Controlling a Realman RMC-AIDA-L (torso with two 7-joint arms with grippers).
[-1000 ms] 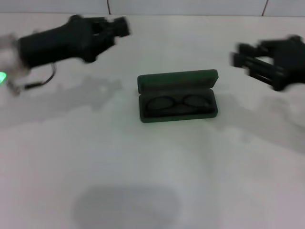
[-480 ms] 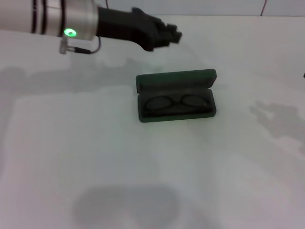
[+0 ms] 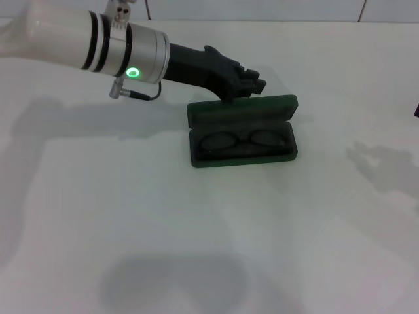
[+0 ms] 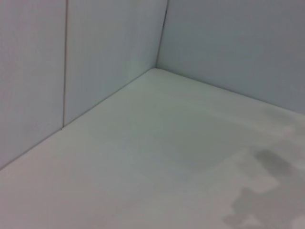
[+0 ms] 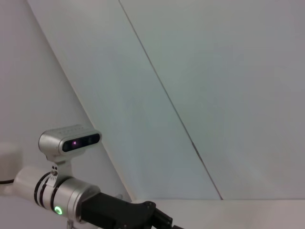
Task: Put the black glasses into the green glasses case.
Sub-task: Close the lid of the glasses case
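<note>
White bench (image 3: 196,248), pale tiled wall behind. Left tool (image 3: 252,84), black, on a white-and-silver arm, sits upper centre of the head view, just above the raised lid; cannot tell if open or closed. Dark green hinged hard case (image 3: 242,131) lies open at centre; thin black wire-frame glasses (image 3: 242,140) rest inside. Right tool out of view. Judgement: placement done; next move likely pressing the lid down.
</note>
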